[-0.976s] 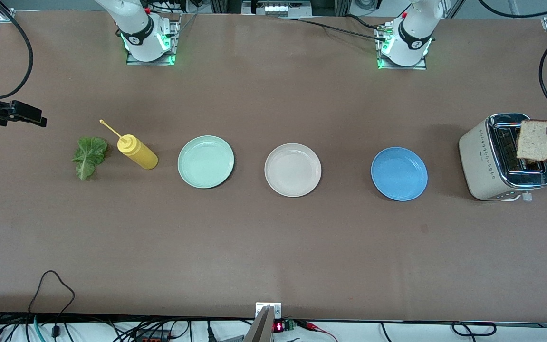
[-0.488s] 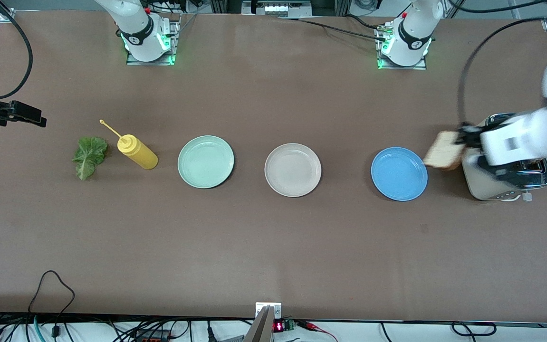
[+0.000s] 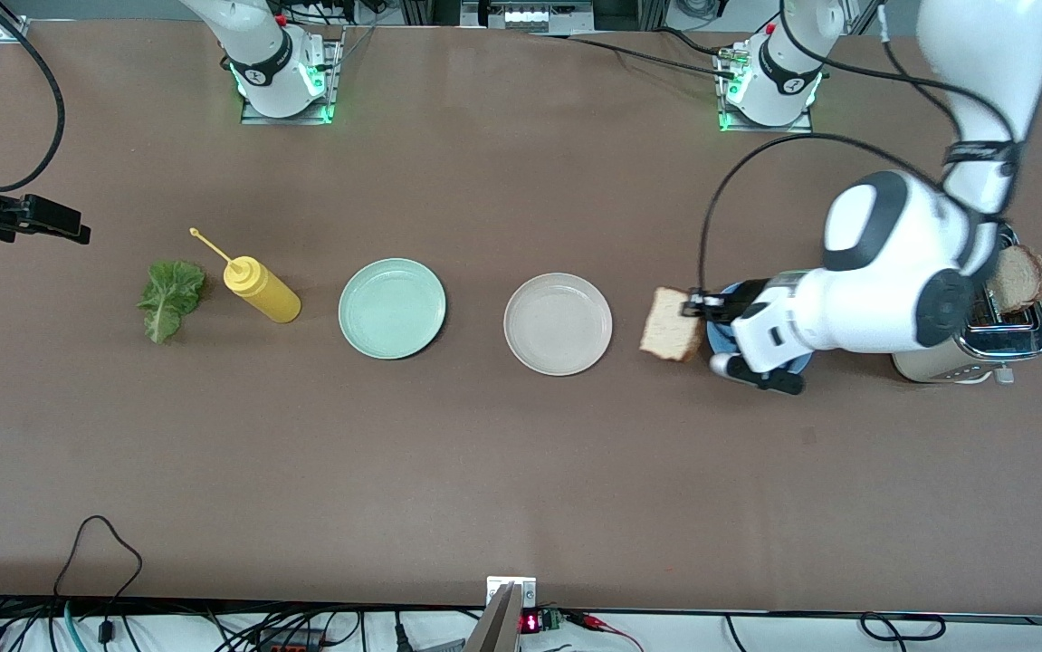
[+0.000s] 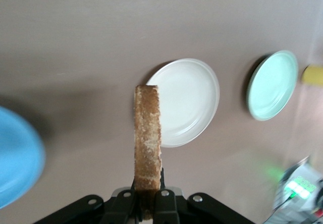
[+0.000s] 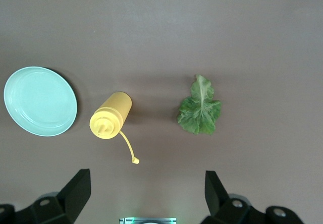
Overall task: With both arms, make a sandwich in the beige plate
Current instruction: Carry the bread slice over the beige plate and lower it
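The left claw (image 3: pixel 691 306) is gripping a slice of toast (image 3: pixel 664 336) by one edge, holding it on edge above the table (image 3: pixel 521 471), over the gap between the blue plate (image 3: pixel 718 337) and the beige plate (image 3: pixel 558 323). In the front view the beige plate is lying at about nine o'clock from the toast, just beside it and empty. In the left wrist view the slice's long axis is pointing straight away from the claw toward the plate's rim, but a short carry to the right, across that line, is needed. A second slice (image 3: pixel 1018 278) is standing in the toaster (image 3: pixel 982 340). The right claw (image 5: pixel 146 196) is waiting with its jaws wide apart and empty, over the lettuce leaf (image 3: pixel 169 297) and yellow squeeze bottle (image 3: pixel 260 288); the left arm is far nearer the plate
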Robot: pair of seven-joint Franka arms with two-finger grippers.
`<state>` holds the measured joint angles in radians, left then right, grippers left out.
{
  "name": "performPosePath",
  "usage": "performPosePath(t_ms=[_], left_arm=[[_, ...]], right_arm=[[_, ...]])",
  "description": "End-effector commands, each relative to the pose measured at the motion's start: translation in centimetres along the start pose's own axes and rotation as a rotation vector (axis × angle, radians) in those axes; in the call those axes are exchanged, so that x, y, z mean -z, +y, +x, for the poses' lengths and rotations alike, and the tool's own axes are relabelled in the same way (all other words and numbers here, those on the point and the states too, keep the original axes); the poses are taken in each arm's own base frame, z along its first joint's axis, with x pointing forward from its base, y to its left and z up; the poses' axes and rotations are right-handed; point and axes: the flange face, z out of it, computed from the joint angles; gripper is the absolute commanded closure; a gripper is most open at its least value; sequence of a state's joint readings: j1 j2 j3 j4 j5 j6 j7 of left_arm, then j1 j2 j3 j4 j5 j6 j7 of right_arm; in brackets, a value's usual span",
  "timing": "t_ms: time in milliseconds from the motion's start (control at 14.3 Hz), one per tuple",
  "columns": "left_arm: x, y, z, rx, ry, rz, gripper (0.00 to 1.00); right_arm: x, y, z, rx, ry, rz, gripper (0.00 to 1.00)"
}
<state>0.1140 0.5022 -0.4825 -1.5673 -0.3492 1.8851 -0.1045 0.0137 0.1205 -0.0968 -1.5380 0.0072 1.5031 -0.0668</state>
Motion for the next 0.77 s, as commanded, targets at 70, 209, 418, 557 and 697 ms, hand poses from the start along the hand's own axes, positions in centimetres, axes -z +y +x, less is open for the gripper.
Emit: performPosePath(t_ms=[70,209,418,557,697], left_arm=[[-5.0,0.2,-1.3,0.119,0.093,-0.131,1.00],[-7.8,1.6,-2.0,0.148,0.182,-0.180,1.00],[-11.3,3.0,-3.2,0.195,0.286,-0.210,1.00],[-13.9,4.7,-4.3,0.226,0.315,-0.240,1.00],[-15.5,4.6,-4.4,0.230,0.293,-0.242,0.99]], right_arm=[[0.2,0.0,0.0,-0.009,-0.005,0.004,0.00],[0.1,0.1,0.0,-0.006,-0.008,0.006,0.00],[0.0,0.1,0.0,-0.004,-0.009,0.012,0.00],[-0.1,0.0,0.1,-0.009,-0.014,0.012,0.00],[-0.1,0.0,0.1,-0.007,-0.017,0.013,0.00]])
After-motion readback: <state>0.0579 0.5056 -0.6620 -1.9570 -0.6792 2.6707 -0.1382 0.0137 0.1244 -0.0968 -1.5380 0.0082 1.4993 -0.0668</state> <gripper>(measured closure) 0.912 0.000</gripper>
